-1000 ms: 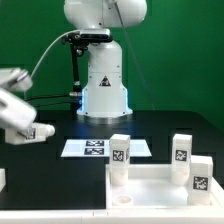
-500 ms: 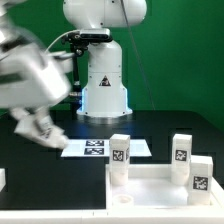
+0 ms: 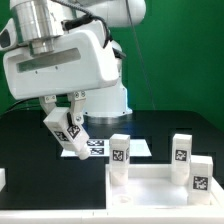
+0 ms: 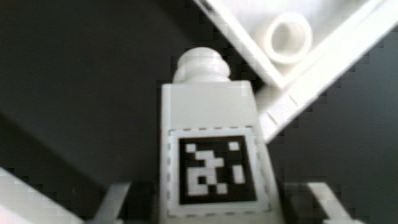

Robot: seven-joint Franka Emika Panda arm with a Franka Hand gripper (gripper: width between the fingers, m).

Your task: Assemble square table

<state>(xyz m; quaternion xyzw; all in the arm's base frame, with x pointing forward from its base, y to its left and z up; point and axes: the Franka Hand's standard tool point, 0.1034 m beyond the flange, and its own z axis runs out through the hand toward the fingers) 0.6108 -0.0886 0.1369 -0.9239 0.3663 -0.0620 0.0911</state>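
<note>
My gripper (image 3: 68,134) is shut on a white blocky leg (image 3: 66,131) with a black-and-white tag and holds it tilted in the air above the black table, left of the tabletop. In the wrist view the leg (image 4: 214,130) fills the space between my two fingers (image 4: 114,203), its round peg end pointing away. The white square tabletop (image 3: 150,186) with its raised rim lies at the front right; one corner with a round hole shows in the wrist view (image 4: 285,36). Three more tagged legs (image 3: 120,155) (image 3: 181,150) (image 3: 200,176) stand at its far and right sides.
The marker board (image 3: 100,148) lies flat behind the tabletop, partly hidden by the held leg. The robot's white base (image 3: 116,95) stands at the back. A small white piece (image 3: 2,178) shows at the exterior view's left edge. The arm's white body fills the upper left.
The arm has swung from the exterior view's far left toward the middle, carrying the leg with it. The tabletop and the three standing legs have not moved.
</note>
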